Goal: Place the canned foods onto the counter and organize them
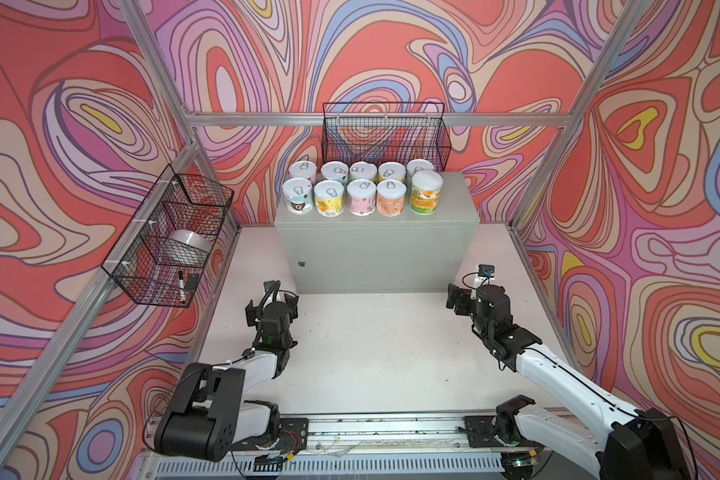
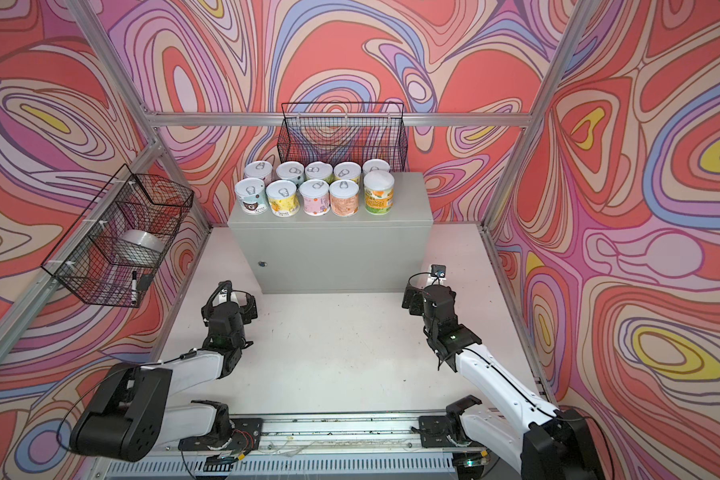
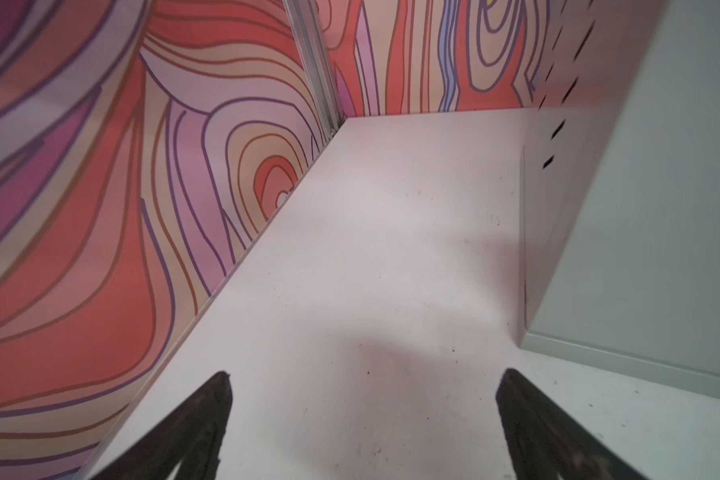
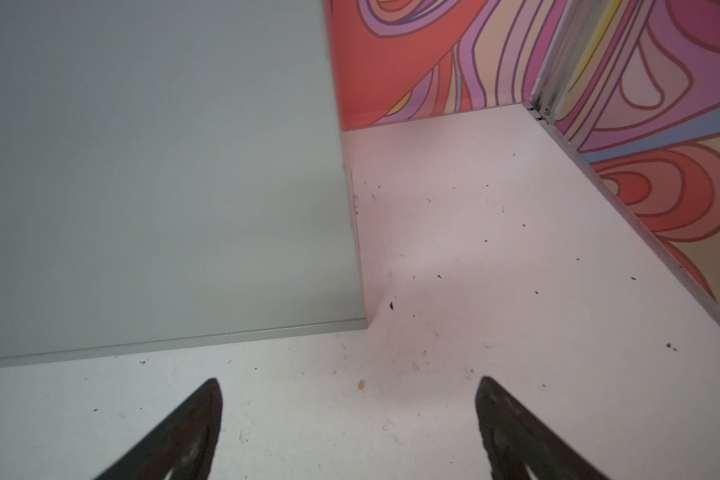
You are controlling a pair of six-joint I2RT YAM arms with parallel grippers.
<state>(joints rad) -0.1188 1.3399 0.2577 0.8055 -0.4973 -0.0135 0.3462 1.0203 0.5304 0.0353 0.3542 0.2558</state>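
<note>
A wire basket [image 1: 167, 237] on the left wall keeps a silver tape roll [image 1: 190, 245] and a marker [image 1: 181, 286] out of the job's way, while the left gripper [image 3: 366, 376] hangs low over the white desk [image 1: 371, 353] off the near left corner of the grey cabinet [image 1: 375, 257], jaws spread wide and holding nothing. On the cabinet's flat top, all ten canned foods [image 1: 362, 195] stand upright in two rows of five, packed side by side toward the left, labels turned to the near side. The green-and-orange can [image 1: 426, 195] with the plain cap closes the near row on the right. A second wire basket [image 1: 385, 133] hangs on the far wall just behind them. The right gripper [image 4: 350, 380] is low off the cabinet's near right corner, likewise wide and empty. With no can visible on the desk and both arms well apart from the rows, the sorting appears finished, the arms still moving, clear of the display.
</note>
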